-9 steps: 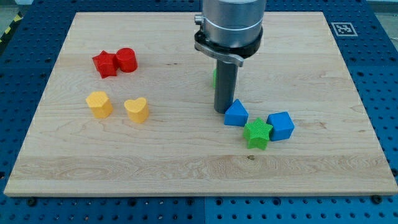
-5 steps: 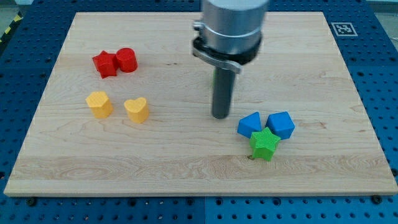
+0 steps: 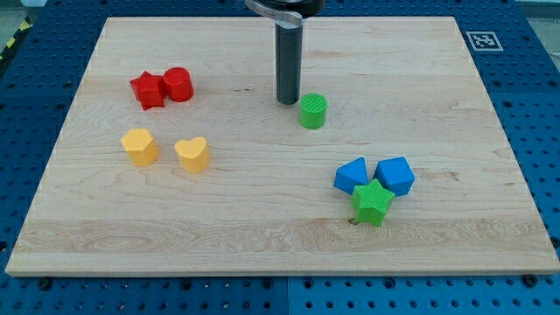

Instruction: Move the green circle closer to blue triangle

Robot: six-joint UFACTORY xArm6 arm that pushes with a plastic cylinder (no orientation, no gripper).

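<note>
The green circle stands on the wooden board, a little above the middle. My tip rests just to its upper left, very close to it; I cannot tell if they touch. The blue triangle lies toward the view's lower right, well below and right of the green circle. It touches a green star and sits beside a blue block.
A red star and a red cylinder sit together at the upper left. A yellow block and a yellow heart lie below them. A marker tag is at the board's top right corner.
My tip has moved toward the board's top edge and slightly left, away from the blue triangle, uncovering the green circle. Earlier it pushed the blue triangle and green star right and down.
</note>
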